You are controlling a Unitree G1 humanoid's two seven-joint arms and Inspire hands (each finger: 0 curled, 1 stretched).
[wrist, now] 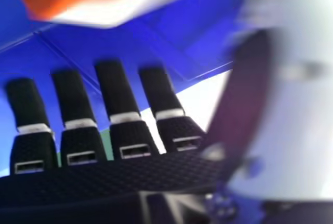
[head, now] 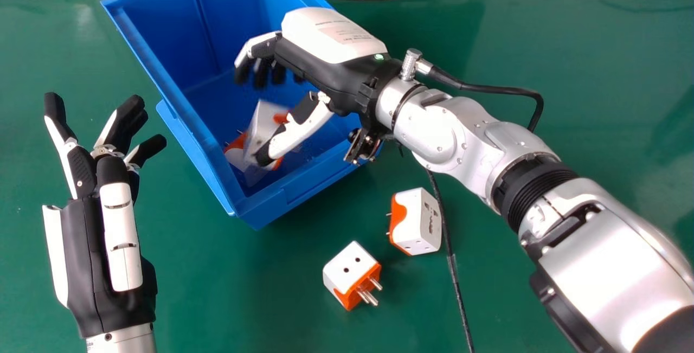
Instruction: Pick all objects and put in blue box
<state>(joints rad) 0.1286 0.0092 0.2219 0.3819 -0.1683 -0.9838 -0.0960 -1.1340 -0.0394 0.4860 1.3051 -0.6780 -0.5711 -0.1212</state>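
Watching the blurred adapter [head: 262,125] inside the blue box [head: 168,30], I judge it to be dropping free, just below my right thumb. Right by it, lower in the box, I see orange and white parts of at least 1 more adapter [head: 235,154]; the overlap keeps me from a sure count. My right hand [head: 331,74] is over the box, its fingers [wrist: 115,86] only partly open and the thumb well apart from them. In the right hand view the nearest adapter lies beyond the fingertips, with nothing pinched between them.

Out on the counter [head: 569,44], 2 adapters are left to collect. The closer adapter [head: 423,220] sits off the box's near corner, just beside a black cable [head: 451,258]. The farther adapter [head: 352,274] lies nearer to me, its pins pointing toward me and to my right.

So I'd call the job at least halfway along: 2 or more in, 2 to go. Next I'd bring the right hand back out over the rim and down to either of those, minding the cable. My left hand [head: 108,244] is idle at the view's left, fingers extended.
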